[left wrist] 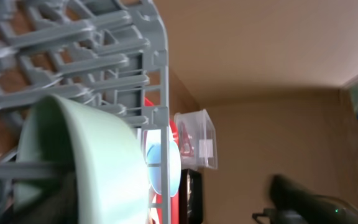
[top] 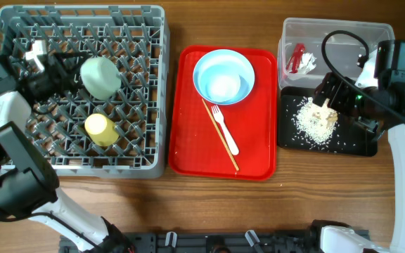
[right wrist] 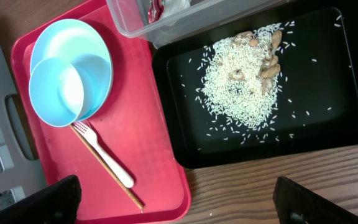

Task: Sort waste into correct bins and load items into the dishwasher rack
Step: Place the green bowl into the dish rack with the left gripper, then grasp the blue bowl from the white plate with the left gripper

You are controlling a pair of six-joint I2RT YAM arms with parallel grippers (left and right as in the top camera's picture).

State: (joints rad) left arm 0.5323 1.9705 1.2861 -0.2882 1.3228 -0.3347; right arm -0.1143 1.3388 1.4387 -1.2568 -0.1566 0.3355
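The left gripper (top: 65, 70), open, is sitting at 9 o'clock of the pale green bowl (top: 100, 76), toward 12 o'clock in the dishwasher rack (top: 159, 105), and should be wedging it between pegs; the right gripper (right wrist: 176, 190) is hovering wide open above the black tray (right wrist: 328, 81).

A brown wood-grain table (top: 188, 204) stands before a plain beige wall (left wrist: 260, 143).
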